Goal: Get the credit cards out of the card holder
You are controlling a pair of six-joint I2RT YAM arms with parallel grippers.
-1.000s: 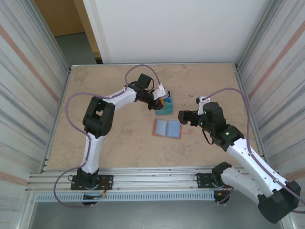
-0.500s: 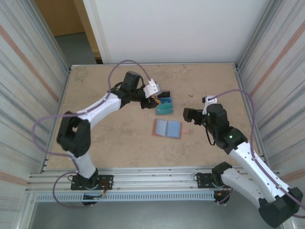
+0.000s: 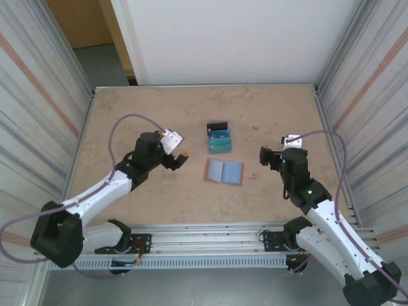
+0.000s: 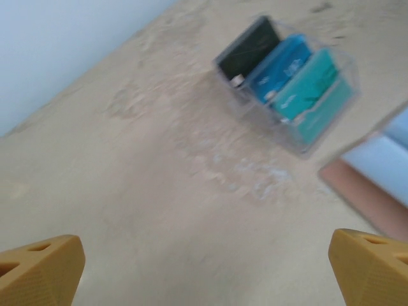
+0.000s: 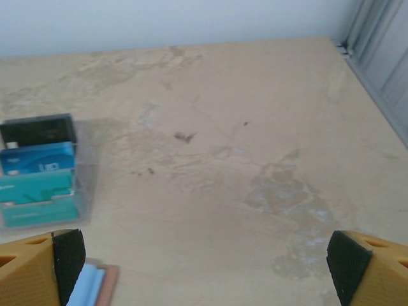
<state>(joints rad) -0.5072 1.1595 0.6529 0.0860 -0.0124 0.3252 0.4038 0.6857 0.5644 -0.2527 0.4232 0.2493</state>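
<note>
card holder (image 3: 223,171), long axis left-right (tab (image 3: 251,176) right), left gripper (image 3: 180,159), right gripper (image 3: 262,157), jaws apart

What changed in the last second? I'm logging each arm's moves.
The left tool opened, left the credit cards and drew back leftward toward its base; the black card is now uncovered. The right tool backed off slightly rightward, open. The card holder stayed open, unmoved.

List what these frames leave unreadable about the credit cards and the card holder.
Card holder pockets, top view: too small to tell whether a card remains inside.
Card holder, left wrist view: blurred and cut off by the right edge.
Card holder, right wrist view: cut off by the bottom edge.
Credit cards print: too small from above, blurred in the left wrist view.
</note>
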